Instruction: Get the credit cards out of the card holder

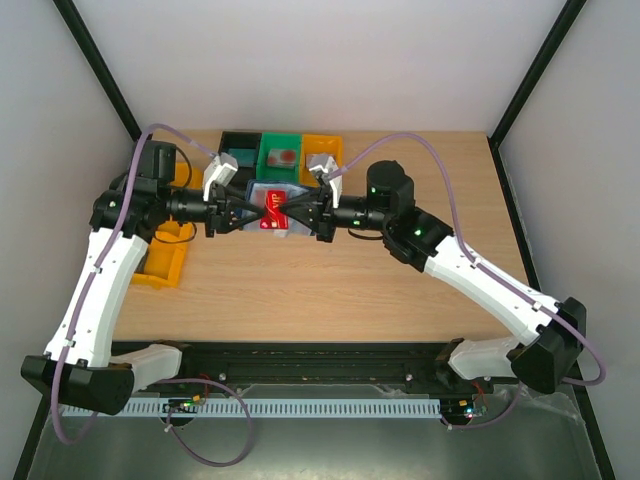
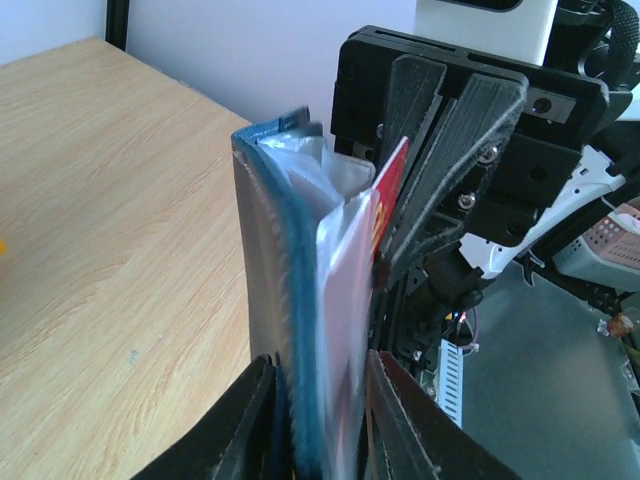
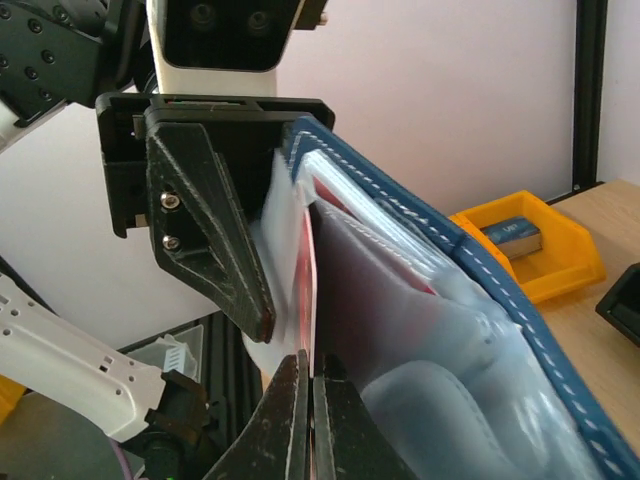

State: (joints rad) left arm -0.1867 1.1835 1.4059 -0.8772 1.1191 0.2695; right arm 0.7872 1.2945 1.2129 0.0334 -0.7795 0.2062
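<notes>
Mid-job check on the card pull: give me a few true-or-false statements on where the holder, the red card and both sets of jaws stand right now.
1. The right gripper has its jaws shut on the thin red plastic card. True.
2. The small dark navy-blue folding card holder lies flat on the tabletop. False: it stands on edge between the jaws of the left gripper, raised off the surface.
3. The red card is completely out of the holder. False: part of it sits among the clear pockets.
4. A yellow plastic bin sits beside the left arm. True.
</notes>
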